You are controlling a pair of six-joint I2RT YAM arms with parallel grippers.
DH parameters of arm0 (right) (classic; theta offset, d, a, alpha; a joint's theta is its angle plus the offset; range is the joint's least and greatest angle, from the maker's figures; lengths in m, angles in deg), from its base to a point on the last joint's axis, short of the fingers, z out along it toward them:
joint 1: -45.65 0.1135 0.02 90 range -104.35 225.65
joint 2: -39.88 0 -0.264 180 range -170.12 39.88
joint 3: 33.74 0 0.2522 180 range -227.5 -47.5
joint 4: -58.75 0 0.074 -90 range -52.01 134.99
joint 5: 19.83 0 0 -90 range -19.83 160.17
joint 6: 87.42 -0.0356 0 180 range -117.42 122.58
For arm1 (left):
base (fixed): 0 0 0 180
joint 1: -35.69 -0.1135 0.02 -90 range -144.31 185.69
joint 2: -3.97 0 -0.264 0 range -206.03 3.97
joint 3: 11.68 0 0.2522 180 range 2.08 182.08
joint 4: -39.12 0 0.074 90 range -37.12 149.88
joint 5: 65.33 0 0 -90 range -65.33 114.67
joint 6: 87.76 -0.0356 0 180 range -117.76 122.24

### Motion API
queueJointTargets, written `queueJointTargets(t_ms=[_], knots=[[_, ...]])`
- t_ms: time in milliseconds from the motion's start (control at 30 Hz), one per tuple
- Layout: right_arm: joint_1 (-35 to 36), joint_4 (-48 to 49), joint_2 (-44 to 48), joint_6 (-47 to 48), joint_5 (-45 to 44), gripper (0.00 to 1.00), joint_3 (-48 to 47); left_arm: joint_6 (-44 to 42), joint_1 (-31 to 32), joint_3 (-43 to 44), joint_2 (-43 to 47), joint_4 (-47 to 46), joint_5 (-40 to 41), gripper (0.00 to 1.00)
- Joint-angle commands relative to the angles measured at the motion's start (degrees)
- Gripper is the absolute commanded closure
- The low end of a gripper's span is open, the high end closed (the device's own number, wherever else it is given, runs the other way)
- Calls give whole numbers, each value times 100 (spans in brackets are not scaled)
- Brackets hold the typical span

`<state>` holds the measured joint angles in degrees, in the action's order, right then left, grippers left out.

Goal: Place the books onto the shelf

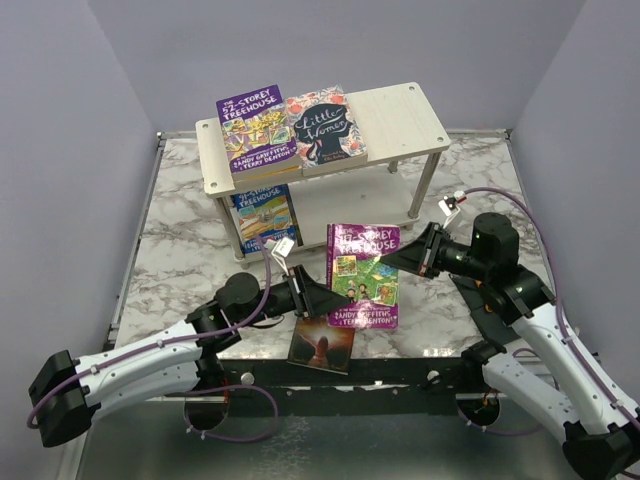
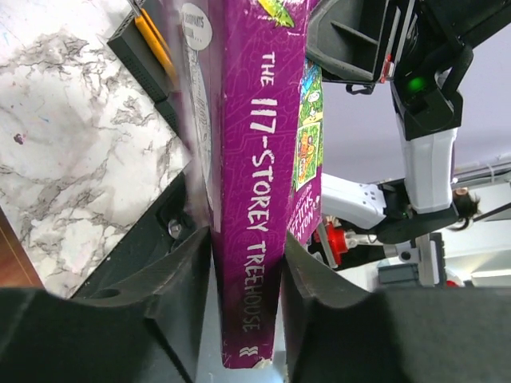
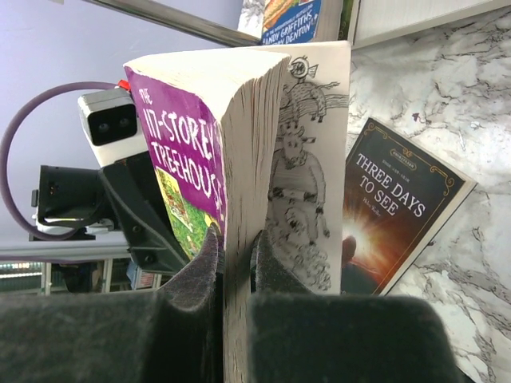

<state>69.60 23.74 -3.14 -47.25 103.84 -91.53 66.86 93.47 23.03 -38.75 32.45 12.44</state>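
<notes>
Sharing one purple book (image 1: 363,275), the left gripper (image 1: 338,296) is closing on its spine while the right gripper (image 1: 404,263) pinches tight on its pages, the volume held aloft just in front of the shelf (image 1: 405,115).

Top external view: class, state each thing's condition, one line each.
117-Storey Treehouse: upright, held by right tool.
Left tool: closing on its spine.
Right tool: shut on its pages.
52-Storey Treehouse: flat on shelf top.
Little Women: flat on shelf top.
Blue book: on lower tier.
Three Days to See: flat on table.
</notes>
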Motion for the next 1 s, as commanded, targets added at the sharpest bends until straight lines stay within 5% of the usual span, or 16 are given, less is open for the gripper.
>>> queueJointTargets(t_ms=[0,133,233,400,567,733,967], knots=[[10,349,5,57,130,100,-238,50,14,176,-79,-155,-122,71],[10,313,34,126,122,100,-149,64,15,237,-127,-170,-111,100],[14,324,85,169,122,94,-10,51,19,277,-71,-255,-120,100],[14,296,236,227,88,58,264,56,16,304,141,-354,-52,100],[9,287,451,375,268,32,513,78,14,296,522,-395,118,100],[14,1173,822,31,1036,22,1091,161,15,266,822,-516,245,100],[74,1969,1094,-456,1433,21,1440,257,17,225,986,-617,381,100]])
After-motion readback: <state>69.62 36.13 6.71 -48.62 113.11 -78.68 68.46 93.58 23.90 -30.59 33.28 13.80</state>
